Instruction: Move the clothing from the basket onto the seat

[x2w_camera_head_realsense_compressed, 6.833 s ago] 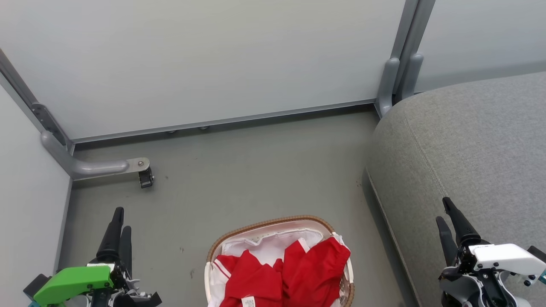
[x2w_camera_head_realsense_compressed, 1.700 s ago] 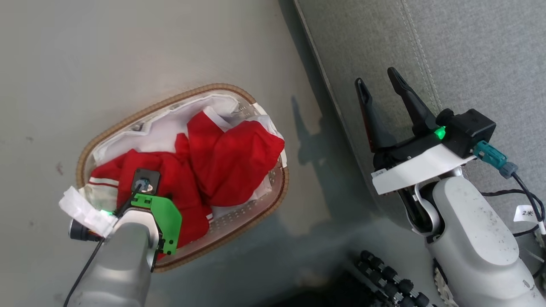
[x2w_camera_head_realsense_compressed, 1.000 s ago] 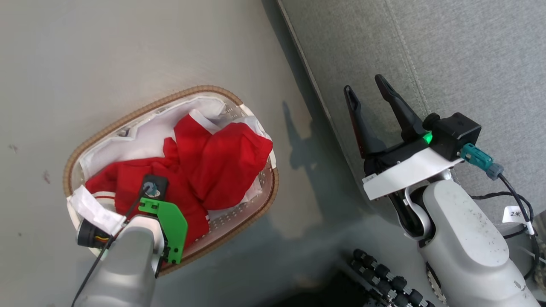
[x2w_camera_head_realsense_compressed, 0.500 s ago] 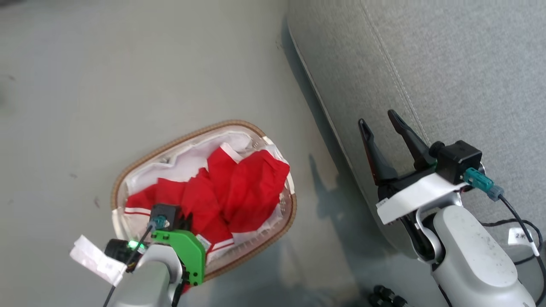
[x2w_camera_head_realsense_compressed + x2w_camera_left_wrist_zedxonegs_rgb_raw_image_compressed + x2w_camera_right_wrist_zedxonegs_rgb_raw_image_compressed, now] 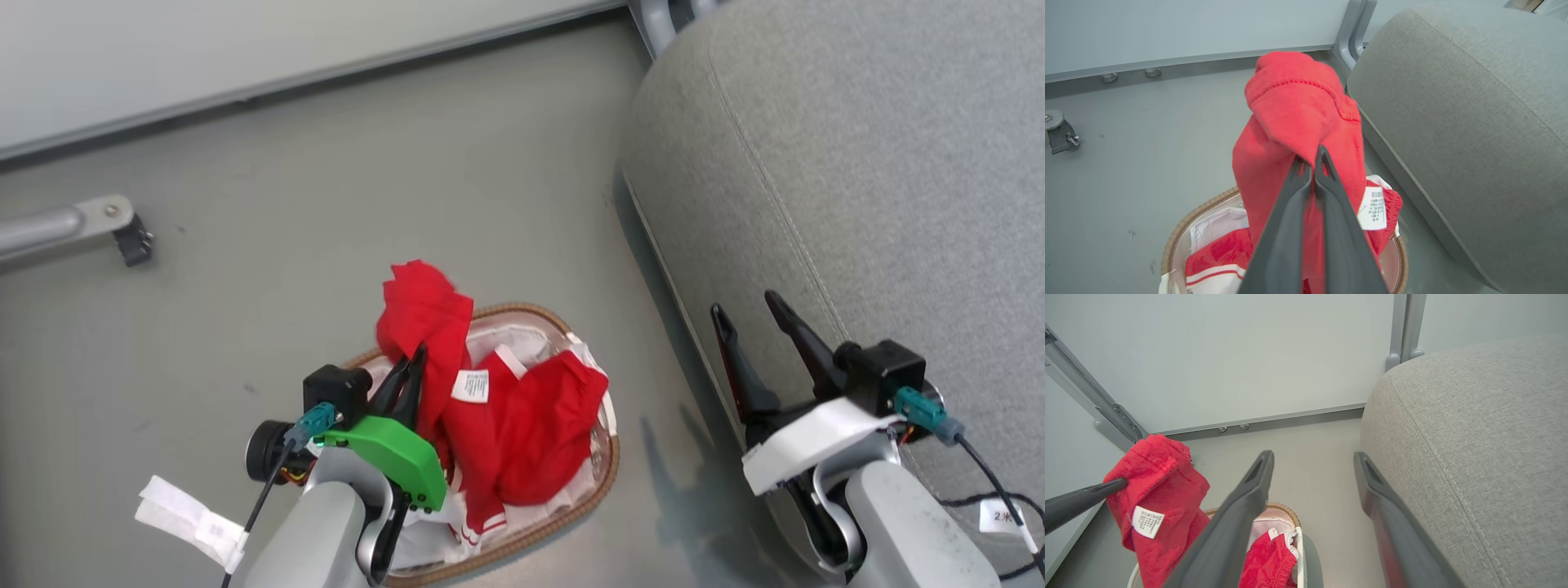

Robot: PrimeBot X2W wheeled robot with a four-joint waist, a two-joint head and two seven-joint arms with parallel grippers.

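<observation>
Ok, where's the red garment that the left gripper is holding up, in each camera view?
Head view: red garment left of centre, above the basket, pinched in the left gripper.
Left wrist view: red garment at centre, above the fingertips.
Right wrist view: red garment at lower left.
Shared landmark: the grey seat, on the right in all three.

Right gripper (image 5: pixel 1313 455): two long dark fingers spread wide, nothing between them, over grey floor (image 5: pixel 1310 441). Large grey fabric sofa cushion (image 5: pixel 1474 437) at right. At left, left gripper (image 5: pixel 1122 483) tip touches a raised red fabric garment (image 5: pixel 1163 477) with white label (image 5: pixel 1148 522), which hangs over the white oval basket with brown woven rim (image 5: pixel 1284 509). A second red garment (image 5: pixel 1267 559) lies inside.
</observation>
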